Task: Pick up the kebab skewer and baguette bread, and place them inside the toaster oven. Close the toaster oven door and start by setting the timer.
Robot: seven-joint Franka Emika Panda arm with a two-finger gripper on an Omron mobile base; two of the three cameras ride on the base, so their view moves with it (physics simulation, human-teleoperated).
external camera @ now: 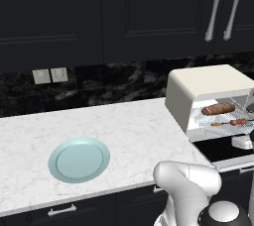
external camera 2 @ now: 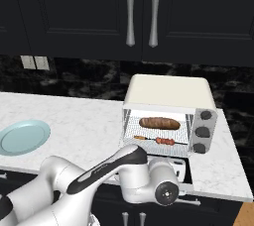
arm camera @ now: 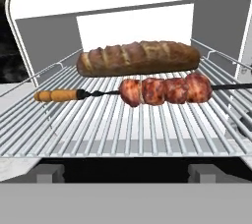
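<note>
The baguette bread (arm camera: 139, 58) and kebab skewer (arm camera: 147, 91) lie on the toaster oven (external camera 2: 168, 91) rack, skewer at 6 o'clock of the loaf. The toaster oven door (external camera: 223, 150), stiff and hinged, wants lifting by its handle; I cannot tell the tool's state.

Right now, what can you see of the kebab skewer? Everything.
The kebab skewer lies flat on the wire rack inside the open toaster oven, just in front of the baguette bread and roughly parallel to it. A thin dark rod carries four reddish-brown meat chunks, with an orange handle at one end. Nothing grips it.
</note>
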